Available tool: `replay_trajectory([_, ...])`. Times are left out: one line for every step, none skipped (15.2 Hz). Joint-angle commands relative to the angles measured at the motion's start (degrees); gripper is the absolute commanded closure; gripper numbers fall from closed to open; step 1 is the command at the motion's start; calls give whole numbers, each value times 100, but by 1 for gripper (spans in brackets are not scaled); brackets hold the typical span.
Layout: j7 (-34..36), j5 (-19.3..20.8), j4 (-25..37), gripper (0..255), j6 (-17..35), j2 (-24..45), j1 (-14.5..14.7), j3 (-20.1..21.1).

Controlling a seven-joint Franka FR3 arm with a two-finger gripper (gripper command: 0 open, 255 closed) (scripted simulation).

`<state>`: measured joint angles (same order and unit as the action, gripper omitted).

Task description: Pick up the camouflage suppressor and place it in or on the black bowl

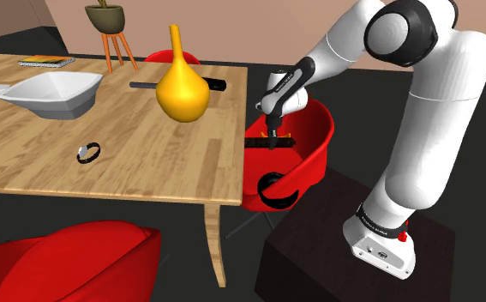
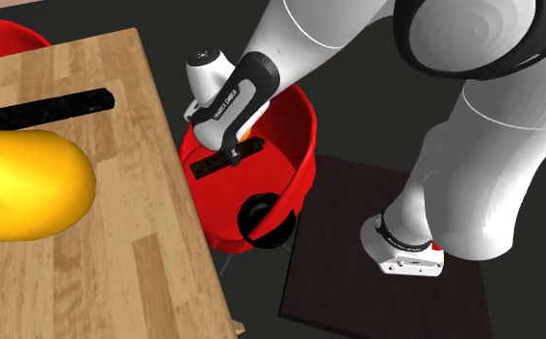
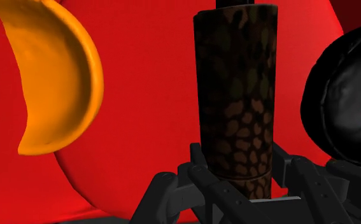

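In the shoulder view, you have the gripper down inside the red chair beside the table. The suppressor lies crosswise at its tips, above the black bowl on the seat. The second exterior view shows the same arrangement. In the wrist view, your fingers are clamped on the suppressor's near end, between the bowl and an orange crescent.

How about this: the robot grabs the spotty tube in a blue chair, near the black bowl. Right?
No. The chair is red, not blue; the shoulder view shows it. The gripper does clasp the spotty tube there, near the black bowl.
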<state>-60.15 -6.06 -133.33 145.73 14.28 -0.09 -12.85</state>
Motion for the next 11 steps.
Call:
replay_trajectory([58,73,1,255,-156,-161,26,-31])
replay_trajectory([65,82,2,255,-177,-182,27,-34])
replay_trajectory([171,132,-229,255,-95,-337,95,-25])
replay_trajectory([283,183,-455,255,-16,-491,161,-14])
replay_trajectory([400,237,-676,255,59,-643,225,2])
replay_trajectory([522,292,-893,255,130,-795,287,22])
replay_trajectory([649,348,-1106,255,197,-946,348,45])
replay_trajectory([781,404,-1314,255,261,-1097,405,75])
replay_trajectory([917,459,-1517,255,320,-1246,459,111])
replay_trajectory([1056,513,-1717,255,375,-1395,512,153])
replay_trajectory([1198,563,-1912,255,425,-1543,562,201])
